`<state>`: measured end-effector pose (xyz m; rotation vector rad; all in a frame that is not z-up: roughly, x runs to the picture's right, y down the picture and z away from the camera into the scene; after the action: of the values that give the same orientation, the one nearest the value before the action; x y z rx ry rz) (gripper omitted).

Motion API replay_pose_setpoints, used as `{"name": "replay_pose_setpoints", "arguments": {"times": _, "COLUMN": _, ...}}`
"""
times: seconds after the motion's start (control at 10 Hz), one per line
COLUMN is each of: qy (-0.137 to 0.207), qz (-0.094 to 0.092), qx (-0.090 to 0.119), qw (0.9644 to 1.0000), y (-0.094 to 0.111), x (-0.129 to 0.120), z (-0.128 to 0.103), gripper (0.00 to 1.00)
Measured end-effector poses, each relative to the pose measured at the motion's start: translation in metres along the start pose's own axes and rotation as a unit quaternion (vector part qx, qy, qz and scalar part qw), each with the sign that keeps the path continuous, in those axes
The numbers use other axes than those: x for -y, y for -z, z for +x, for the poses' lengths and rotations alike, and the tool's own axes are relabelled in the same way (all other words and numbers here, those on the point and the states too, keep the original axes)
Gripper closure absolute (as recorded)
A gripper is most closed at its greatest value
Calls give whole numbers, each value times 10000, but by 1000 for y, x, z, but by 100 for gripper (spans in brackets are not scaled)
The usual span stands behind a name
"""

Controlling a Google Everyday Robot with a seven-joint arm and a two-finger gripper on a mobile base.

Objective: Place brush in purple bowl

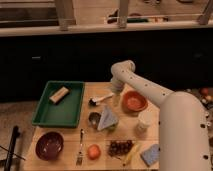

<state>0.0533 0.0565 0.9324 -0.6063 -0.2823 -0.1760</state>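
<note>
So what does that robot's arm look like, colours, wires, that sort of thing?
The arm is smooth creamy white: thick rounded tubes joined by a bulbous elbow, slimming toward the end. No cables or labels show. Its tool, equally pale, sits above the table between the brush and the orange bowl.

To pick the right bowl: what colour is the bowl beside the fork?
Dark purple bowl, camera view; gripper is by the brush.

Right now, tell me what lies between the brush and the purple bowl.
Camera view: only the green tray's corner and bare table lie between brush and purple bowl. The tool hangs at the handle.
</note>
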Motion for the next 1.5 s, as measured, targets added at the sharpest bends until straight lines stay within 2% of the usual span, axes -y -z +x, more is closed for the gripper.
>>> {"name": "replay_pose_setpoints", "arguments": {"times": 0.3, "qy": 84, "qz": -100, "qx": 95, "qw": 9999, "y": -9, "x": 4, "z": 3, "gripper": 21}}
{"name": "replay_pose_setpoints", "arguments": {"times": 0.4, "qy": 82, "qz": -131, "qx": 121, "qw": 9998, "y": -13, "x": 5, "z": 4, "gripper": 27}}
{"name": "replay_pose_setpoints", "arguments": {"times": 0.6, "qy": 73, "qz": -174, "qx": 151, "qw": 9997, "y": -18, "x": 7, "z": 5, "gripper": 44}}
{"name": "replay_pose_setpoints", "arguments": {"times": 1.0, "qy": 158, "qz": -239, "qx": 175, "qw": 9994, "y": -20, "x": 15, "z": 1, "gripper": 87}}
{"name": "replay_pose_setpoints", "arguments": {"times": 1.2, "qy": 196, "qz": -255, "qx": 193, "qw": 9993, "y": -20, "x": 18, "z": -1, "gripper": 99}}
{"name": "replay_pose_setpoints", "arguments": {"times": 1.5, "qy": 242, "qz": -284, "qx": 193, "qw": 9991, "y": -21, "x": 19, "z": -2, "gripper": 98}}
